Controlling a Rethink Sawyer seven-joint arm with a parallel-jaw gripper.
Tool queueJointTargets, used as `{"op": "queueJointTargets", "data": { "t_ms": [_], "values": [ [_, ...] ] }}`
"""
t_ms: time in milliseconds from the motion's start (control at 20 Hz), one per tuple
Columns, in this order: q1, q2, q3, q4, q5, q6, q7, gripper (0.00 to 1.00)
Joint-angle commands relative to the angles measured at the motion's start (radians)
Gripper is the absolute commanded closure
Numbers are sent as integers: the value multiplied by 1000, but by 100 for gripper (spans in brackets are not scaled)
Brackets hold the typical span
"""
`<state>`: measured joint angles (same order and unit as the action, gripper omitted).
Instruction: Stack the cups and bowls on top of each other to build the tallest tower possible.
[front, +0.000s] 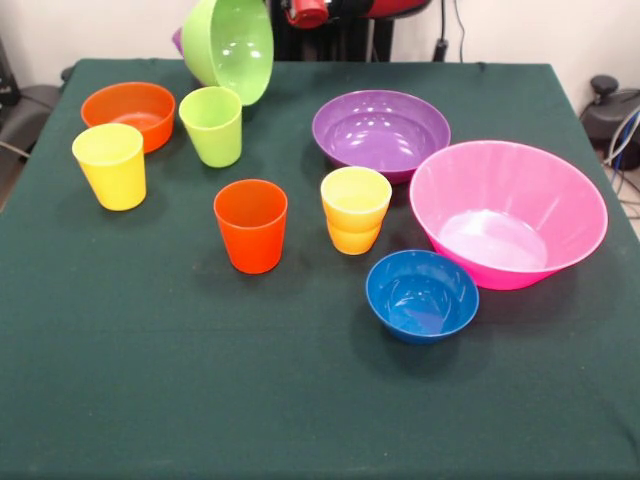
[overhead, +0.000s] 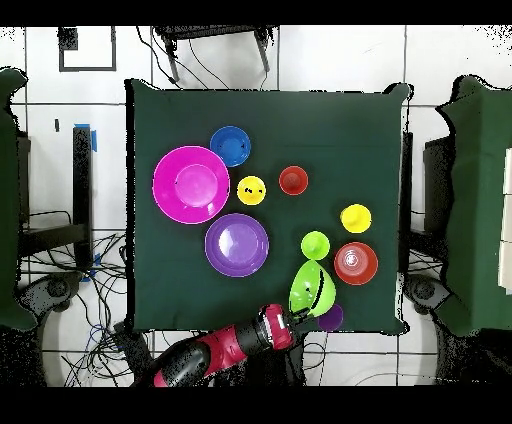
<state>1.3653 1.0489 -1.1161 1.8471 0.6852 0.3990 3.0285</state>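
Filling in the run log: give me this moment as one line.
arm: over table's robot-side edge | green bowl: tilted, lifted at gripper | purple cup: beneath it | yellow cup in yellow-orange cup | other cups, bowls: unstacked

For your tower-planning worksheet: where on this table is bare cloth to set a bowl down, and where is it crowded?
Free: the wide strip of green tablecloth between the near edge and the blue bowl, and the cloth beside the yellow cup. Crowded: the middle, where the pink bowl, purple bowl and stacked yellow-orange cups sit close together.

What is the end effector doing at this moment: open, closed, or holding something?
End effector: closed on the green bowl, holding it tilted above the table.
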Motion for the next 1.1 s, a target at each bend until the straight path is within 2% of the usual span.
{"op": "queueJointTargets", "data": {
  "t_ms": [50, 600, 1100],
  "values": [
    [-32, 67, 26, -226, 24, 103, 199, 100],
    [-79, 121, -51, -333, 54, 206, 271, 100],
    [-102, 143, -79, -380, 72, 240, 306, 100]
  ]
}}
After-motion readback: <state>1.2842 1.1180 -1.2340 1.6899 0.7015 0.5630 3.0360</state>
